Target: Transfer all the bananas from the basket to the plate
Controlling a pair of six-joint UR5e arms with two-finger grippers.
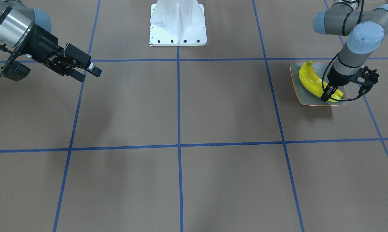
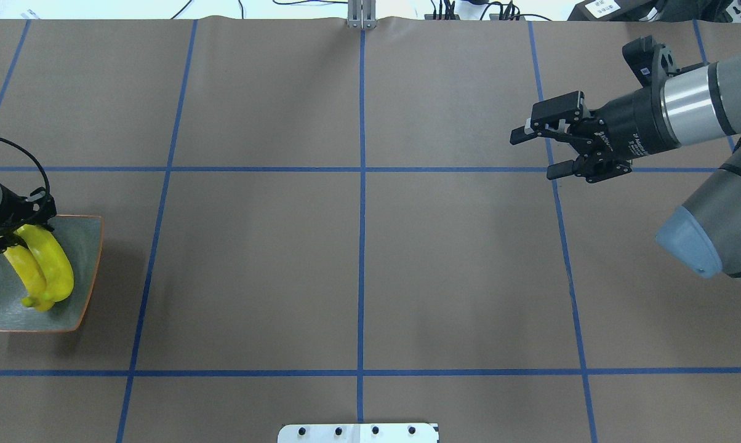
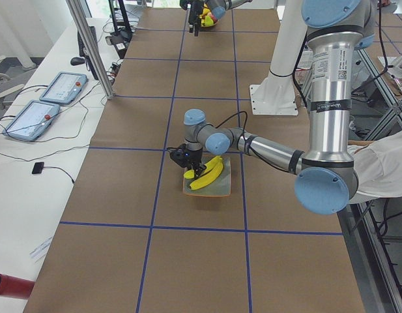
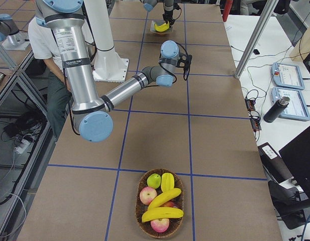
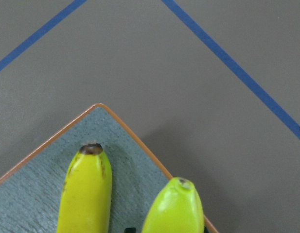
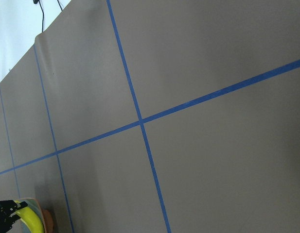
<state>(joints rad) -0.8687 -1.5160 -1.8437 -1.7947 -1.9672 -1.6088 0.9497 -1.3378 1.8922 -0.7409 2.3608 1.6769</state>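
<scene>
The grey-green plate (image 2: 86, 258) with an orange rim sits at the table's left end and holds two yellow bananas (image 2: 55, 263) side by side. My left gripper (image 2: 12, 235) is down at their far ends, shut on one banana (image 1: 330, 94) that rests on the plate (image 1: 305, 97). The left wrist view shows two banana tips (image 5: 173, 209) over a plate corner (image 5: 43, 194). The basket (image 4: 144, 226) shows in the exterior right view and at the top of the left view, with two bananas (image 4: 164, 199) in it. My right gripper (image 2: 533, 155) is open and empty, high over bare table.
The basket also holds red apples (image 4: 148, 194), a green apple (image 4: 153, 179) and another yellow fruit (image 4: 167, 181). The white robot base (image 1: 178, 22) stands at the table's middle edge. Blue tape lines cross the brown table. An operator sits beside the table (image 3: 383, 169).
</scene>
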